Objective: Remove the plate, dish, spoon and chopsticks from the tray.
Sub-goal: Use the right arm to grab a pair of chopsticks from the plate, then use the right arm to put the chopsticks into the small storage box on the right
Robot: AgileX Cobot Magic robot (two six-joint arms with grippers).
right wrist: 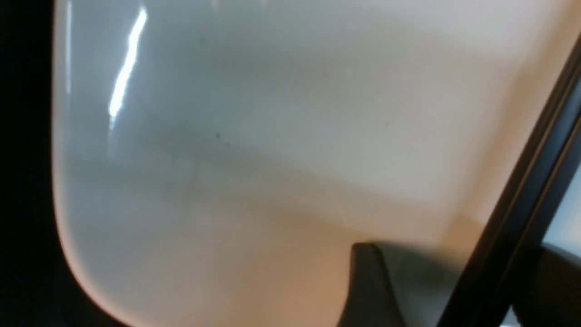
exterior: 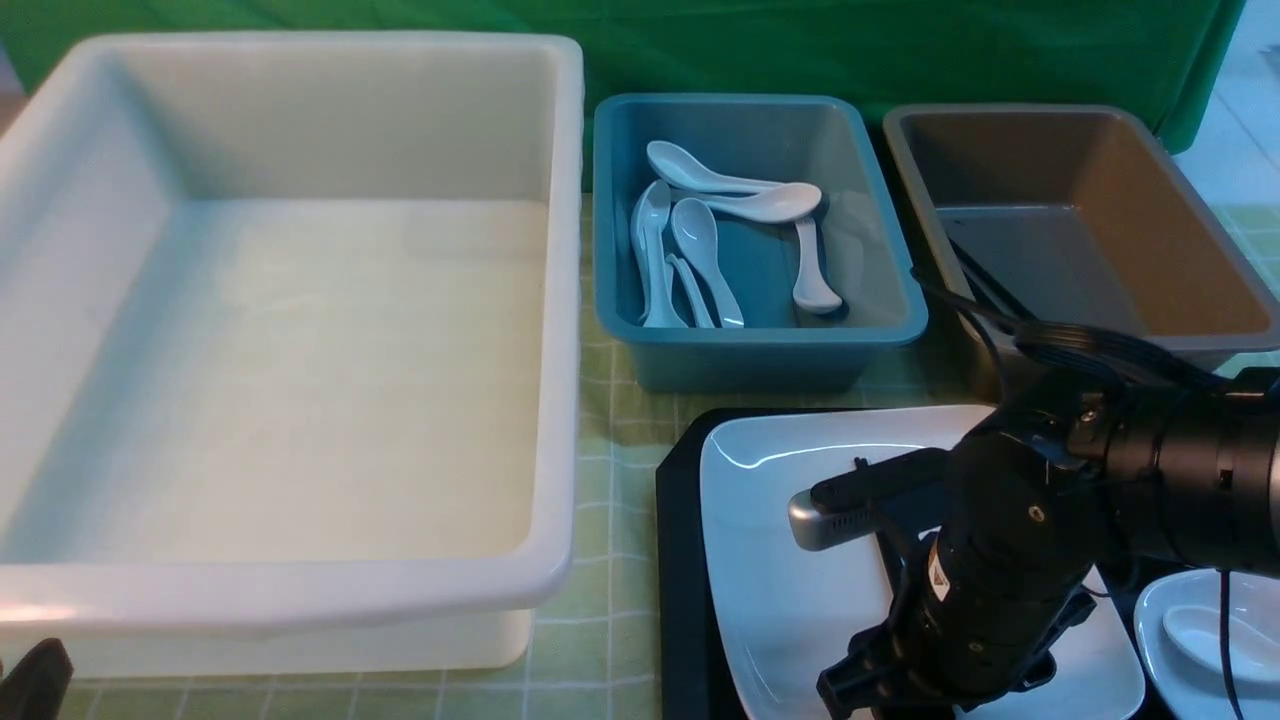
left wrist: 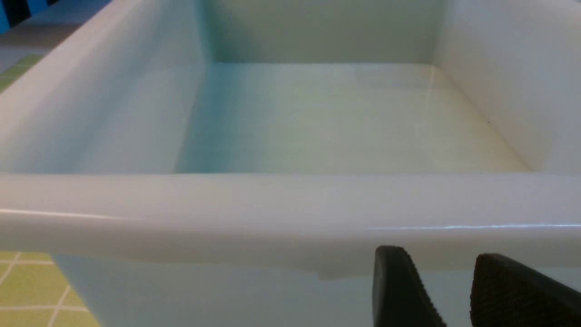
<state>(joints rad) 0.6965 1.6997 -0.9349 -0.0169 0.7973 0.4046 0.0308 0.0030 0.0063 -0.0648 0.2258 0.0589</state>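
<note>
Left gripper [left wrist: 440, 252], near left: jaws parted, empty. Right gripper [right wrist: 456, 250]: jaws spread around chopsticks [right wrist: 531, 200]; should pinch both, without scraping plate [right wrist: 281, 113].

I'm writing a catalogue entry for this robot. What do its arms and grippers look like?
The right arm is mostly glossy black, with rounded joint housings, small screws, a small white warning label and loose black cables. A silver-ended bar juts from its wrist. The left gripper shows dark, tapering fingers with a ribbed surface.
</note>
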